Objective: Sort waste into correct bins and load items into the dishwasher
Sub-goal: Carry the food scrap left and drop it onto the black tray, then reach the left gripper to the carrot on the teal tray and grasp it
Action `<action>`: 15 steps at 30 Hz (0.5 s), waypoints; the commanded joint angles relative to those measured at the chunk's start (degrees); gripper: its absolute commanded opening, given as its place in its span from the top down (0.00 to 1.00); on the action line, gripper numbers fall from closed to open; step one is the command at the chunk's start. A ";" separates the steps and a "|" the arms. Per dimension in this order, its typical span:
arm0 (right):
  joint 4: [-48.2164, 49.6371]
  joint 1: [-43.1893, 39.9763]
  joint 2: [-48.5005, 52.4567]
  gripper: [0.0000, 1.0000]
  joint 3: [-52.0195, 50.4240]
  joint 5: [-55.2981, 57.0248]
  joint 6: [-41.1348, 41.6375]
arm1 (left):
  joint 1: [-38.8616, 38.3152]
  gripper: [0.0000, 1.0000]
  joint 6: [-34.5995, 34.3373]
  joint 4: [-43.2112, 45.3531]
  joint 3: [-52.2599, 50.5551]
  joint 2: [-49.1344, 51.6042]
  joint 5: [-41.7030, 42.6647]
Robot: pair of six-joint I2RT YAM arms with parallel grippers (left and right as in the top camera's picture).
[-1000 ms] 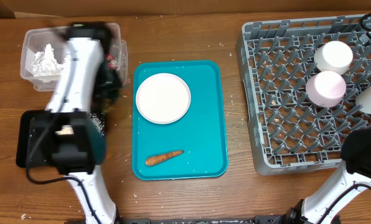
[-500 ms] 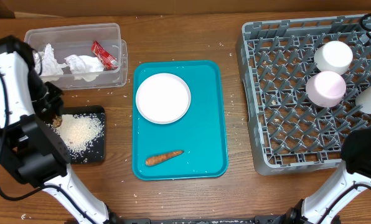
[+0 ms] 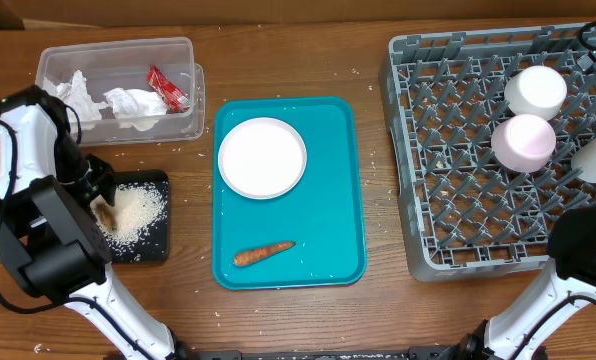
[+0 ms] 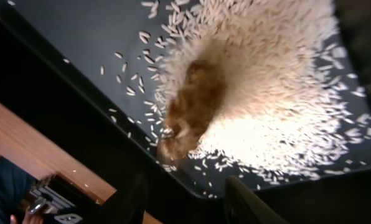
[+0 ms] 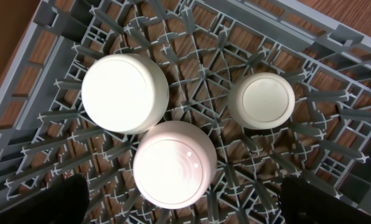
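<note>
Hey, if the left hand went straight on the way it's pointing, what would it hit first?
Probably the brown food lump, lying on the rice in the black tray, right ahead of the left hand. Depth is hard to judge from here.

Brown food lump [image 4: 192, 106] lies on rice [image 4: 272, 93] in black tray [image 4: 79, 37].

dish rack [image 3: 448, 200] cropped, black tray [image 3: 153, 247] partly hidden

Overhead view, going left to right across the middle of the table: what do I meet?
black tray with rice → teal serving tray holding the white plate → grey dish rack.
</note>
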 commanded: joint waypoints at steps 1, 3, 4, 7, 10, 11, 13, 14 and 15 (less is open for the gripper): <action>0.20 0.09 -0.37 0.00 0.76 -0.02 0.44 | -0.11 0.57 -0.66 1.57 -2.84 0.24 0.31; 0.22 0.09 -0.37 0.00 0.76 -0.02 0.44 | -0.13 0.57 -0.79 2.27 -3.58 0.24 0.28; 0.20 0.09 -0.37 0.00 0.76 -0.02 0.46 | -0.13 0.58 -0.79 2.36 -3.58 0.24 0.31; 0.20 0.09 -0.37 0.00 0.76 -0.02 0.46 | -0.13 0.59 -0.66 2.12 -3.39 0.20 1.97; 0.20 0.09 -0.37 0.00 0.76 -0.02 0.46 | -0.87 0.61 2.80 0.85 -3.02 -0.72 6.75; 0.20 0.09 -0.37 0.00 0.76 -0.02 0.44 | -1.40 0.61 3.43 0.63 -3.02 -1.25 7.26; 0.20 0.09 -0.37 0.00 0.76 -0.02 0.44 | -3.04 0.62 4.87 0.24 -3.02 -3.08 7.78; 0.20 0.09 -0.37 0.00 0.76 -0.02 0.44 | -4.20 0.62 5.55 0.07 -3.02 -4.33 7.76; 0.20 0.09 -0.37 0.00 0.76 -0.02 0.46 | -5.55 0.62 6.40 -0.04 -3.02 -5.86 7.78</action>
